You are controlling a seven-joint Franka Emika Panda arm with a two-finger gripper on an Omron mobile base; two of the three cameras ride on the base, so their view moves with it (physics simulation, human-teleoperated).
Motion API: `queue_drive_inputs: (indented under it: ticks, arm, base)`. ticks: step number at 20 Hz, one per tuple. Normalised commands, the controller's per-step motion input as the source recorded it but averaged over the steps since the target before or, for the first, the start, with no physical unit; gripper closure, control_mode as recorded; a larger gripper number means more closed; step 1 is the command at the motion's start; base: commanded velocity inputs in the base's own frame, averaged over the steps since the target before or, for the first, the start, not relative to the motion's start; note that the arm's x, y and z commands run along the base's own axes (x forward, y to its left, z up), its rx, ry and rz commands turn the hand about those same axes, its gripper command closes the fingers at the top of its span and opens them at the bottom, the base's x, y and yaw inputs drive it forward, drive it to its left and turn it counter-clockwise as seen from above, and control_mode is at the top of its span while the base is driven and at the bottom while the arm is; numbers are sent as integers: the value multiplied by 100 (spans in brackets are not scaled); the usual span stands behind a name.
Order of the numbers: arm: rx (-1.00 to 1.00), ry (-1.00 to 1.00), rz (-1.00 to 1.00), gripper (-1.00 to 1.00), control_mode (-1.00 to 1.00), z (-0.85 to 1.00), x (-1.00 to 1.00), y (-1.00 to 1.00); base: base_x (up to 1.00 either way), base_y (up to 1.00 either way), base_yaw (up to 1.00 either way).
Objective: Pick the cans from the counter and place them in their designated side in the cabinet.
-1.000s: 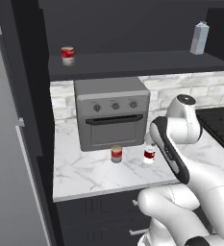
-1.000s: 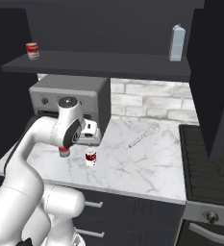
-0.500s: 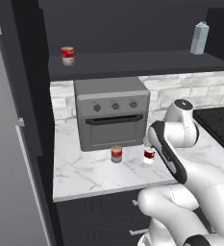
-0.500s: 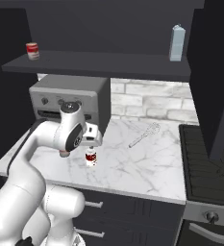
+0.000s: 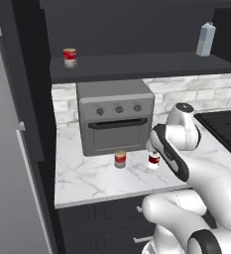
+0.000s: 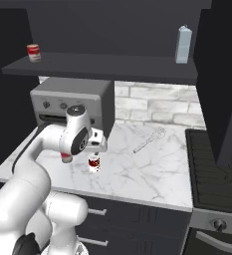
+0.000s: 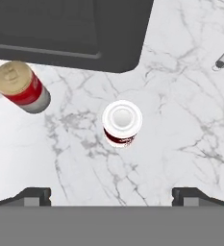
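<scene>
The hand (image 7: pixel 111 194) hangs above the counter (image 7: pixel 180 134) with its jaws spread wide and nothing between them; the two dark fingertips (image 7: pixel 34 196) stand at the lower edge of the hand view, far apart. Below and ahead of it, near the middle of that view, stands the red-and-white can (image 7: pixel 122 122), upright, its pale lid facing the camera. The step in hand looks like the descent onto this can. To do it well, the hand should go forward as well as down and keep the can centred between the fingertips, so both pads meet its side wall at once and it does not tip. The close should come only when the tips are well below the rim. The second can (image 7: pixel 20 87), with the tan band, stands apart to one side, near the toaster oven (image 5: pixel 116 122), so I judge that this descent will not touch it. A whisk (image 6: pixel 150 139) lies farther off. On the cabinet shelf (image 5: pixel 137 65) a can (image 5: pixel 70 57) stands at the left end and a carton (image 5: pixel 206 39) at the right.
</scene>
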Motion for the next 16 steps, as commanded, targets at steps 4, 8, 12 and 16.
queue_drive_inputs:
  ticks: [4, 8, 12, 16]
  arm:
    - [0, 4, 0, -100, -100, -14, 10, 0]
    - [0, 2, 0, -100, -100, -23, 11, 0]
    - [0, 0, 0, -100, -100, -26, 9, 0]
    - [0, 0, 0, -100, -100, -22, 11, 0]
  base:
    - [0, 0, 0]
    - [0, 0, 0]
    - [0, 0, 0]
    - [0, 0, 0]
